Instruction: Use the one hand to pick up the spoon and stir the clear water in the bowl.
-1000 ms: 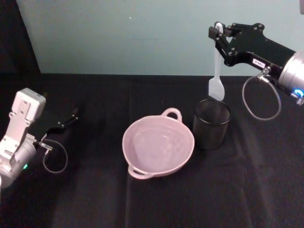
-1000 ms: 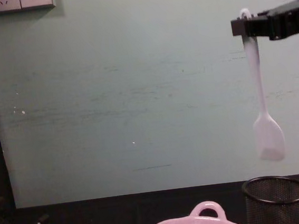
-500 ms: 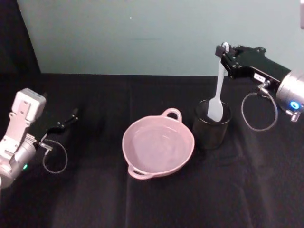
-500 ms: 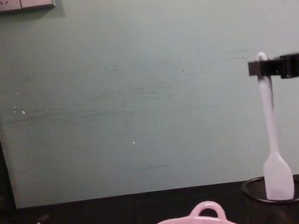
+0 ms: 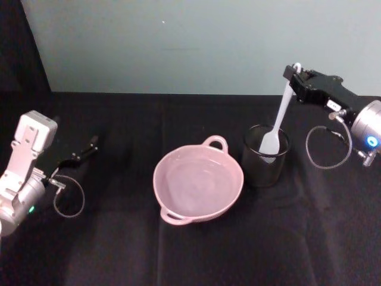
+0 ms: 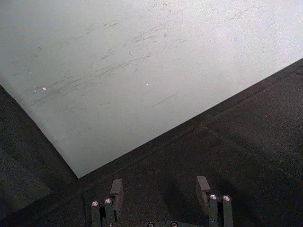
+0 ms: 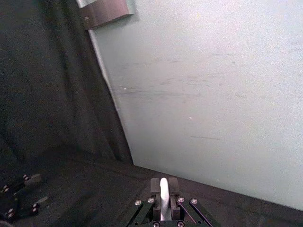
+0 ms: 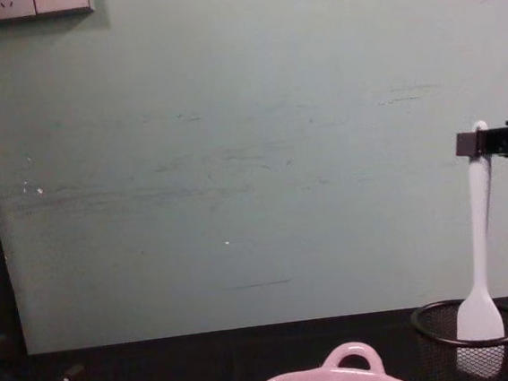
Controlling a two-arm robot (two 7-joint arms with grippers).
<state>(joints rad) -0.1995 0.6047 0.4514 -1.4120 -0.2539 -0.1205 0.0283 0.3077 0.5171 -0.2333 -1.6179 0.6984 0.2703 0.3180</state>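
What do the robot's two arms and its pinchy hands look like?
The right gripper is long, flat and black, with a small white label, on a shiny silver round wrist with a glowing blue ring and a thin looped cable. The left gripper is black too, on a silver-grey arm with a boxy white block on top, a tiny green light and its own looped cable.

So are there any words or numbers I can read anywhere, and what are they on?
None can be read.
The small white label on the right hand, which holds the spoon: too small and blurred to read.
The bowl and mesh cup: no writing.
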